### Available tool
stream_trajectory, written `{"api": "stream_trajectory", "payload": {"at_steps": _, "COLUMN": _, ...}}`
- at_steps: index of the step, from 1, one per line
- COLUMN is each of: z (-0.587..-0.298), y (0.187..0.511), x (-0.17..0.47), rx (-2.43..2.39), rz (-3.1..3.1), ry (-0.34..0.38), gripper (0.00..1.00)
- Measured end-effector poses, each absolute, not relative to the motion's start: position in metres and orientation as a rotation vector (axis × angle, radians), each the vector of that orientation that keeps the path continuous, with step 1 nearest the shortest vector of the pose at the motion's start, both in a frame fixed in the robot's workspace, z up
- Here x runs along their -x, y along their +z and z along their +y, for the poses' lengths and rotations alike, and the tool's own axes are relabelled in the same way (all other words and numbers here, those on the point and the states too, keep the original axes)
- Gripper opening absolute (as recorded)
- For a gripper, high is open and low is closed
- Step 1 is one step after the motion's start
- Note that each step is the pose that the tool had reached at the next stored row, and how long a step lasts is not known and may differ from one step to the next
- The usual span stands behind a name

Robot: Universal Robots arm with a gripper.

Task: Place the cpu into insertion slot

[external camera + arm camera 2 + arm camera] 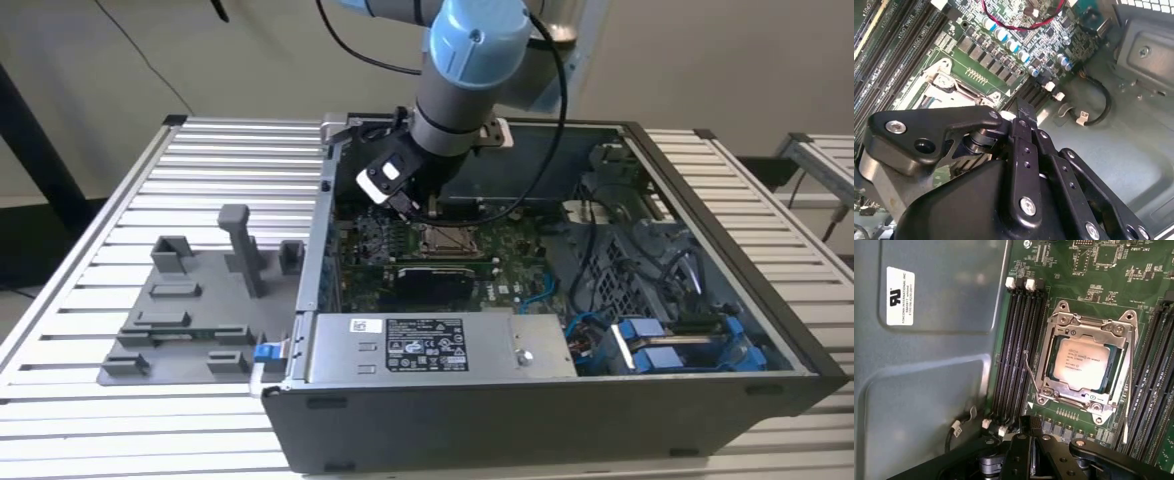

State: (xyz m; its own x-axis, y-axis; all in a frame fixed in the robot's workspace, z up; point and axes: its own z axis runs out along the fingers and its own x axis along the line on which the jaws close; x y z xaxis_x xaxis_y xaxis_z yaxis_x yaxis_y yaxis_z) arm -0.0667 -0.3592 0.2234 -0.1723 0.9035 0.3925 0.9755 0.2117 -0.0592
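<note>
First wrist view: cpu inside insertion slot, hand near the slot's frame, whether apart or together unclear.

I'm looking at an open computer case lying on a slatted metal worktop. A grey plastic jig sits just beside the case, on the exterior view's left. Inside the case I see a silver power supply, blue clips beside it, a green circuit board, black memory slots and a white sticker.
</note>
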Motion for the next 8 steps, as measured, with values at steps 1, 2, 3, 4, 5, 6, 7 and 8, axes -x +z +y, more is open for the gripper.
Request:
{"api": "stream_trajectory", "payload": {"at_steps": 1, "z": -0.3592, "y": 0.2235, "x": 0.0667, "rx": 1.735, "rz": -2.165, "ry": -0.288, "gripper": 0.11}}
{"api": "stream_trajectory", "payload": {"at_steps": 2, "z": -0.3592, "y": 0.2235, "x": 0.0668, "rx": 1.714, "rz": -2.18, "ry": -0.284, "gripper": 0.11}}
{"api": "stream_trajectory", "payload": {"at_steps": 3, "z": -0.3592, "y": 0.2235, "x": 0.0668, "rx": 1.704, "rz": -2.186, "ry": -0.282, "gripper": 0.11}}
{"api": "stream_trajectory", "payload": {"at_steps": 4, "z": -0.3592, "y": 0.2235, "x": 0.0669, "rx": 1.704, "rz": -2.186, "ry": -0.282, "gripper": 0.11}}
{"api": "stream_trajectory", "payload": {"at_steps": 5, "z": -0.3592, "y": 0.2235, "x": 0.0669, "rx": 1.704, "rz": -2.186, "ry": -0.283, "gripper": 0.11}}
{"api": "stream_trajectory", "payload": {"at_steps": 6, "z": -0.3592, "y": 0.2235, "x": 0.0668, "rx": 1.704, "rz": -2.186, "ry": -0.283, "gripper": 0.11}}
{"api": "stream_trajectory", "payload": {"at_steps": 7, "z": -0.3592, "y": 0.2235, "x": 0.0668, "rx": 1.703, "rz": -2.186, "ry": -0.283, "gripper": 0.11}}
{"api": "stream_trajectory", "payload": {"at_steps": 8, "z": -0.3592, "y": 0.2235, "x": 0.0668, "rx": 1.698, "rz": -2.195, "ry": -0.286, "gripper": 0.11}}
